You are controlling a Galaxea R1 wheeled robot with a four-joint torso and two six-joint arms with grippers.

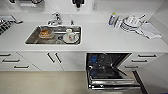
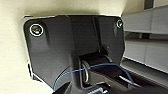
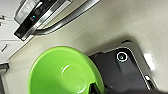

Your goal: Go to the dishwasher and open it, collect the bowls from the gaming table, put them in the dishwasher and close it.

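Right pincer [image 3: 93, 88]: grasping a bright green bowl [image 3: 62, 72] at its rim, in the right wrist view. The bowl is held over the pale floor [image 3: 120, 22], hollow side toward the camera, nothing inside it. Past the bowl, apart from it, lies the edge of the lowered dishwasher door [image 3: 37, 13] with its dark control strip and steel bar handle [image 3: 72, 15].

Left pincer: the left wrist view gives the robot's dark plate and a thin blue wire [image 2: 100, 66]; whether this pincer is released or clenched I cannot tell. White drawer fronts [image 2: 147, 37] stand beside it.

Dishwasher [image 1: 107, 67]: in the head view, under the white tabletop [image 1: 105, 37], door dropped down, dark interior exposed, no rack drawn out over the door. Something blue [image 1: 93, 60] sits inside; too blurred to name.

Sink [image 1: 53, 35]: set in the tabletop, well apart from the dishwasher, holding a white cup [image 1: 71, 36] and an orange item [image 1: 45, 32]; tap [image 1: 56, 18] behind it.

Dishes [image 1: 131, 22]: piled on the tabletop above the dishwasher, with a cloth [image 1: 151, 31] beside them.

Cabinet doors [image 1: 55, 60]: white, dark handles, between drawers and dishwasher.
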